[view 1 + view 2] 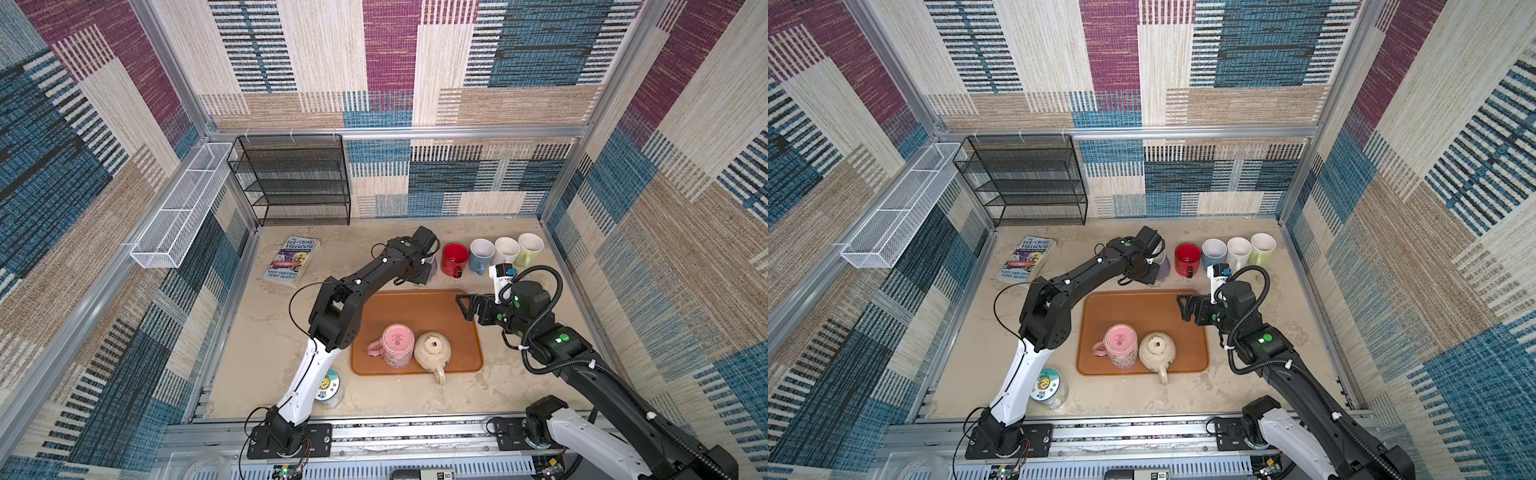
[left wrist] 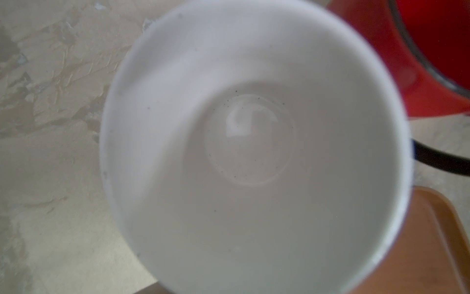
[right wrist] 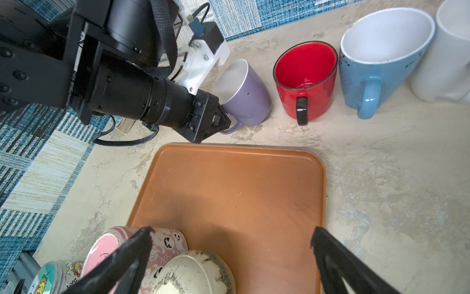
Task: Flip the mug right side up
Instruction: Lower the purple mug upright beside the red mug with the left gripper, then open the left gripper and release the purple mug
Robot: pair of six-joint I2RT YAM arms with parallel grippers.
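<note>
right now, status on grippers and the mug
Left gripper shut on purple mug handle, mouth up. Right gripper open above tray. Pink mug, cream mug upside down.

You can pass over the far half of the tray. At its near edge the pink mug and cream mug stand side by side. Behind it a row, purple mug to green mug, blocks you; the left arm hangs by its far left corner

We see a robotics lab test cell: aluminium framing and carpet panels box in a worktop, left arm and right arm bolted to a rail.
</note>
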